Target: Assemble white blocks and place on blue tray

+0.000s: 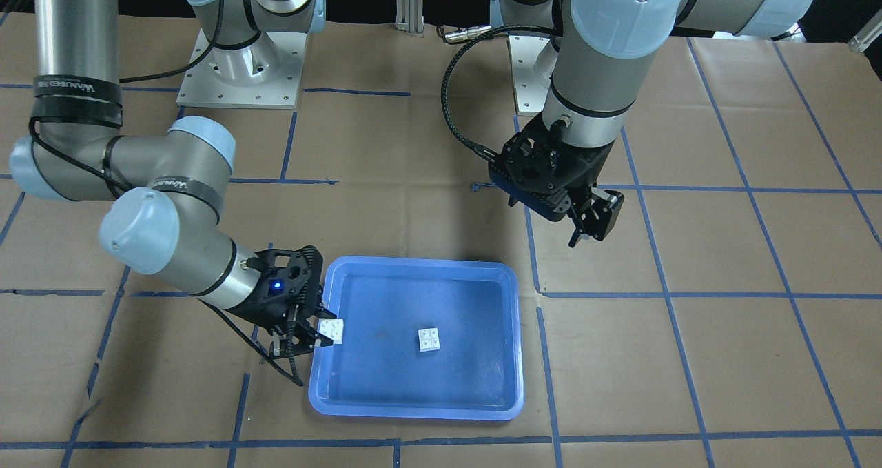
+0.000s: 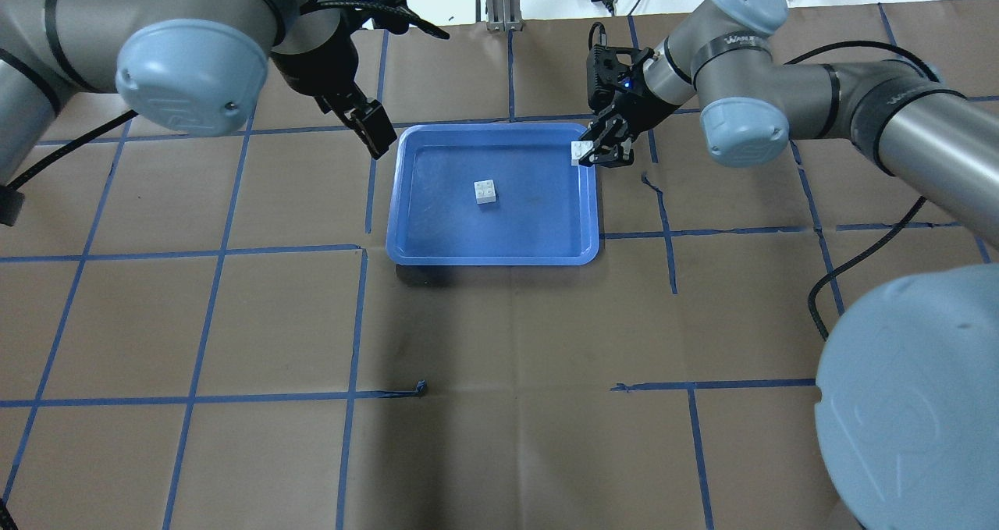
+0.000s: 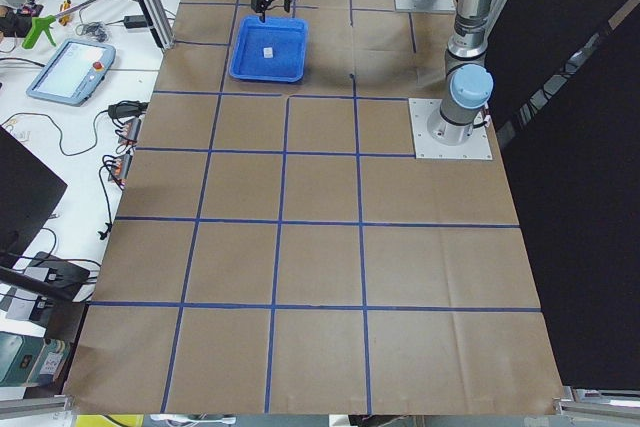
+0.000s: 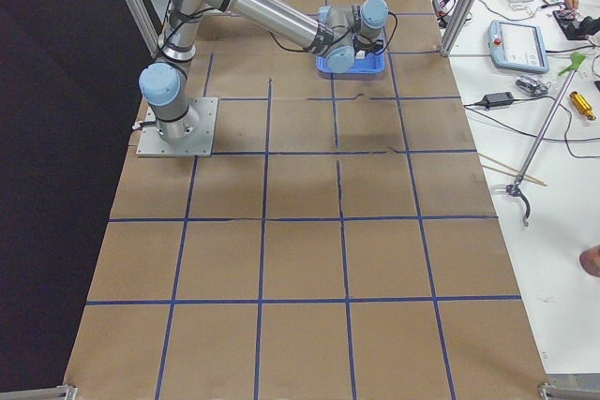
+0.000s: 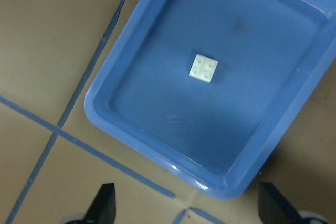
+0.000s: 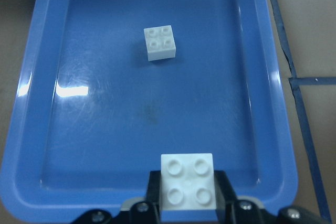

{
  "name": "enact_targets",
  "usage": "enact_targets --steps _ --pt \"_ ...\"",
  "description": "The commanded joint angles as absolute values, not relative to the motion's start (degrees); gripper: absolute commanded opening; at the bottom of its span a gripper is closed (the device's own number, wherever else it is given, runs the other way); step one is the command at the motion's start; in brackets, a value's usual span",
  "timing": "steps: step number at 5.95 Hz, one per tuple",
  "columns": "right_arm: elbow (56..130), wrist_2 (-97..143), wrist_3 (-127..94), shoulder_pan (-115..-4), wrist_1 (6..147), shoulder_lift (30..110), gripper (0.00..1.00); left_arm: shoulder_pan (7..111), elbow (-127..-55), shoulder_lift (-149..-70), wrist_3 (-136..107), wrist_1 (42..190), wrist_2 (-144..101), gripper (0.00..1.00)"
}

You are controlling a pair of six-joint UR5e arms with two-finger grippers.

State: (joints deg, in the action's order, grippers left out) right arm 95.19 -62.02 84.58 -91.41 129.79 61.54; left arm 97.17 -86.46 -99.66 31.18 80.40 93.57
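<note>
Overhead exterior: right gripper (image 2: 596,152) clamps white block (image 2: 580,151) over blue tray (image 2: 538,218) edge; second block (image 2: 486,192) mid-tray; left gripper (image 2: 375,135) spread, empty.

- Brown paper (image 2: 499,335) covers the table, marked into squares by blue tape lines (image 2: 351,319).
- A loose curl of tape (image 2: 421,388) sticks up at one line's end.
- A teach pendant (image 3: 70,70) lies on the white side bench, a green-handled tool (image 3: 37,29) near it.
- A long thin rod (image 4: 539,152) lies on the same bench.
</note>
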Motion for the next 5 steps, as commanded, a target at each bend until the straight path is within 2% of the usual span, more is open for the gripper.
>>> enact_targets --steps 1,3,5 --pt "96.94 -62.23 76.85 -96.39 139.97 58.2 0.22 96.94 -86.4 -97.48 14.06 82.62 97.12 0.98" --pt "96.94 -62.49 74.19 -98.87 144.91 55.47 0.22 95.54 -86.48 -91.53 5.37 88.36 96.77 0.98" --pt "96.86 -62.14 72.69 -98.96 148.17 53.54 0.22 96.41 -86.57 -92.19 1.08 89.04 96.94 0.99"
